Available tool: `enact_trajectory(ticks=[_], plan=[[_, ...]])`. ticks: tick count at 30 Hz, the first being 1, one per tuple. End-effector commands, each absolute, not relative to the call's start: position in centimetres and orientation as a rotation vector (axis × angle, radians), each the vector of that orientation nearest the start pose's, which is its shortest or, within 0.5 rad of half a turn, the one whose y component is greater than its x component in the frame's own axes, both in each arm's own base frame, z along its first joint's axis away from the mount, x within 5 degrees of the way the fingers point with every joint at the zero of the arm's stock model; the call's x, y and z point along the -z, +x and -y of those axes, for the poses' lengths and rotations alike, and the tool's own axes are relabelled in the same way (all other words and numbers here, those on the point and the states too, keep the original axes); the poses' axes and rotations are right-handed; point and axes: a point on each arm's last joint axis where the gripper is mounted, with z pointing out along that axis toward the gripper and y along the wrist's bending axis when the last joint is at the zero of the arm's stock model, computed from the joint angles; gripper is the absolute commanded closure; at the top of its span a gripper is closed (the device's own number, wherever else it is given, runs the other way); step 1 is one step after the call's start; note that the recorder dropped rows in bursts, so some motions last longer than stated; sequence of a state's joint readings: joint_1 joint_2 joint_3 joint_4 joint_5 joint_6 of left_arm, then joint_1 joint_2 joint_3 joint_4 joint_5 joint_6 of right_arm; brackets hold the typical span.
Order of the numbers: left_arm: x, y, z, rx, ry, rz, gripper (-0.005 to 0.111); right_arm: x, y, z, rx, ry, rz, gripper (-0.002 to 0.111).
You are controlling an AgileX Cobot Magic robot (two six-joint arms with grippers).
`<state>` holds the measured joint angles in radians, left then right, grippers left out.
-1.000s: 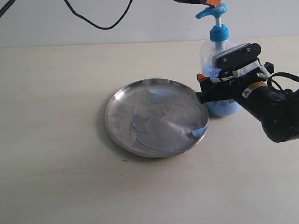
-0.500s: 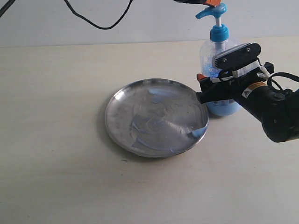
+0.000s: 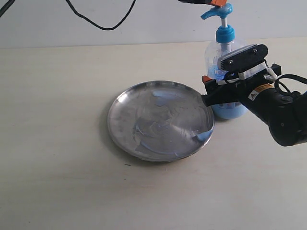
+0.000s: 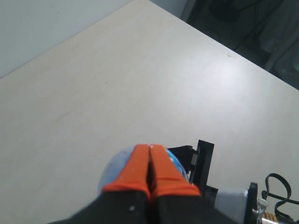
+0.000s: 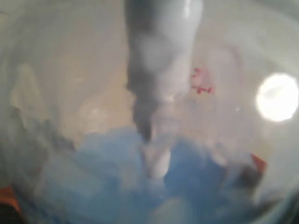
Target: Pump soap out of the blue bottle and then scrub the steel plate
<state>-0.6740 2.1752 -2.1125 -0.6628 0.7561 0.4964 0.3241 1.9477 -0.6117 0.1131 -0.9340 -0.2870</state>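
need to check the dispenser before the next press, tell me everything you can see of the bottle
The bottle is clear plastic, with a bright blue pump head and collar, a blue label and pale blue soap in its lower part. It stands upright on the table, close beside the plate rim. The right gripper clasps its body from both sides. The shut left gripper sits on the pump head.

Pale beige tabletop [image 3: 57, 182], plain white wall [image 3: 158, 21] behind, dangling black cable [image 3: 106, 29]
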Motion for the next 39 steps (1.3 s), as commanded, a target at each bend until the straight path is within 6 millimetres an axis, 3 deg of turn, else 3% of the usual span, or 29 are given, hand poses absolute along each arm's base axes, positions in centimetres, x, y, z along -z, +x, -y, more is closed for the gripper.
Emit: enact_trajectory(ticks=[1,12,19,39], plan=[[-30.2,37.2,35.1,0.848,1.024,-2.079,0.107,-12.9,31.7,-9.9,0.013,-0.438,-1.7,0.108],[-30.2,37.1,35.1,0.856,1.023,-2.081,0.107,-12.9,31.7,-9.9,0.013,-0.438,-1.7,0.108],[-30.2,36.2,36.1,0.85,1.069,-2.053,0.107,-12.9,31.7,-9.9,0.013,-0.438,-1.7,0.108],[-29.6,36.5,36.1,0.806,1.086,-2.06,0.107,-12.9,31.7,-9.9,0.013,-0.438,-1.7,0.108]])
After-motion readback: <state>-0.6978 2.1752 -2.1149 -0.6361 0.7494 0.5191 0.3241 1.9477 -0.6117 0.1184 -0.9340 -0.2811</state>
